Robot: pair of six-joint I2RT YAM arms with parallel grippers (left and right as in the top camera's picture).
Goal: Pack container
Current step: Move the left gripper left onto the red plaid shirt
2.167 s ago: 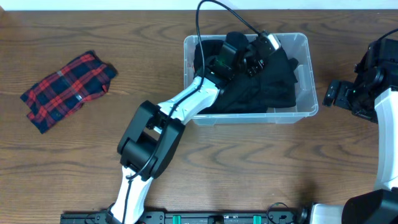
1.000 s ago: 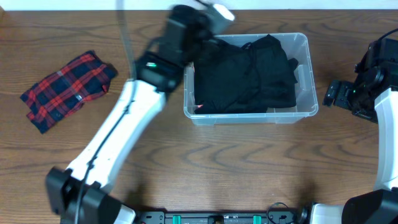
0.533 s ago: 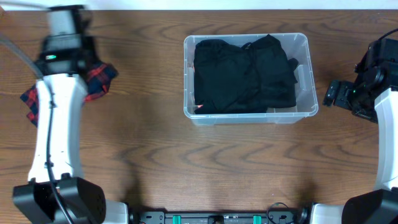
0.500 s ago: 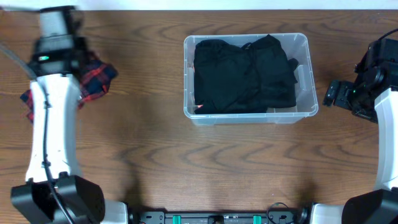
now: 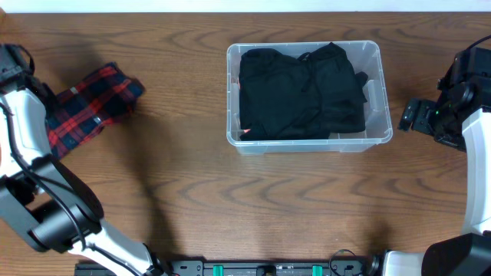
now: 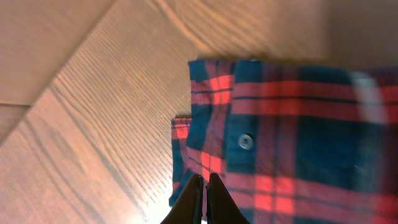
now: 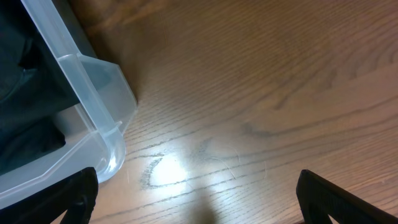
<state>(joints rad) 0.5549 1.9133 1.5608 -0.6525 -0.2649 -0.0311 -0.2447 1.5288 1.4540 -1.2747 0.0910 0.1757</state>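
Note:
The clear plastic container (image 5: 373, 84) stands at the table's back middle with black clothing (image 5: 301, 90) folded inside; its corner also shows in the right wrist view (image 7: 93, 106). A red and blue plaid shirt (image 5: 96, 103) lies flat on the table at the far left. My left gripper (image 6: 203, 186) is shut and empty, its tips just above the plaid shirt's (image 6: 298, 143) folded edge near a button. In the overhead view the left arm (image 5: 23, 107) lies over the shirt's left end. My right gripper (image 7: 196, 211) is open wide and empty over bare table, right of the container.
The wooden table (image 5: 253, 199) runs across the front. A black rail (image 5: 268, 268) lies along the front edge. The right arm (image 5: 460, 107) stands at the right edge.
My left arm has left the container, swung across the table to the far left and come down over the plaid shirt. The black clothing stays in the container. The right arm has not moved.

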